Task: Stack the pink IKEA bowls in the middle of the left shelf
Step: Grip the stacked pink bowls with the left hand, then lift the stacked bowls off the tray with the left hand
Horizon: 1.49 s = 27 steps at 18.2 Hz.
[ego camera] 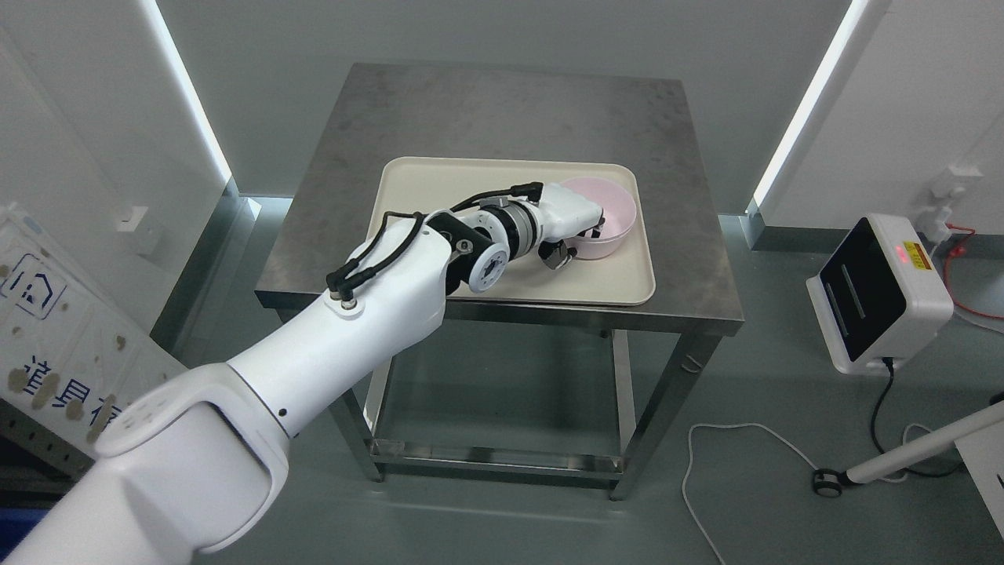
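Observation:
A pink bowl [610,210] stands upright at the right end of a cream tray [439,184] on a steel table [502,110]. My left arm reaches in from the lower left across the tray. My left hand [579,239] is at the bowl's near left rim: the fingers [598,226] dip over the rim into the bowl and the thumb [556,256] presses against the outer wall, so the hand is shut on the bowl. The bowl's base rests on the tray. My right arm is out of view.
A white unit with a black face [878,294] stands on the floor at the right, with cables [729,439] trailing from it. A white wheeled pole [902,459] lies at the lower right. A printed panel [47,345] stands at the left. The table has a lower rail [494,459].

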Tool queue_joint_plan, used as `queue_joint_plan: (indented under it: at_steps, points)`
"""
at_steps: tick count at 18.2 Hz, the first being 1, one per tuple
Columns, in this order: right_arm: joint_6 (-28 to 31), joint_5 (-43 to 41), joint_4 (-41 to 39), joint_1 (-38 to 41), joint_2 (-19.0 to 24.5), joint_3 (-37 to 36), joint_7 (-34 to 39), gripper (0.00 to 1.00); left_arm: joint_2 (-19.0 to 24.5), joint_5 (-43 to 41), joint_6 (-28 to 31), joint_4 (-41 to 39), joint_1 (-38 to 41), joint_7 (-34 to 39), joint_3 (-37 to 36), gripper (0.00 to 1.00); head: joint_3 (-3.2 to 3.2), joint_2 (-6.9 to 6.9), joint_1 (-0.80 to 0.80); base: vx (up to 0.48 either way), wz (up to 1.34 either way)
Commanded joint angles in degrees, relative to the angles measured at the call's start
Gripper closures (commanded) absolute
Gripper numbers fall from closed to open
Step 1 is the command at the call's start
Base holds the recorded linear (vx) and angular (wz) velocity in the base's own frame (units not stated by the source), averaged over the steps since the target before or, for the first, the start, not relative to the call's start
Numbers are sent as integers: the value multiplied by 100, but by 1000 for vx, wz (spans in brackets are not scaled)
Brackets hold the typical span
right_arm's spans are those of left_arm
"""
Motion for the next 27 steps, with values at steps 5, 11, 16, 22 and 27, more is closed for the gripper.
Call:
queue_joint_plan:
  at_steps: [5,11,16,22,27]
  points:
    - [-3,0,-193,167,-100,-70,-4,0,100,104,-505,91,507,-15,1124,100,0,0,0,0,0]
    - [5,0,-193,167,-100,-62,-4,0,100,95,-768,-373,621,-41,1879,100,0,0,0,1,4]
    - [-3,0,-193,167,-100,-62,-4,0,100,95,-874,-788,551,-111,2486,100,0,0,0,-3,-12]
    - [-3,0,-193,167,-100,-62,-4,0,100,104,-1031,-1446,586,-392,3031,99,0,1,0,-16,4]
    - [5,0,-193,167,-100,-62,-4,0,413,122,-2270,-2850,1832,-1042,4076,98,0,0,0,-1,-16]
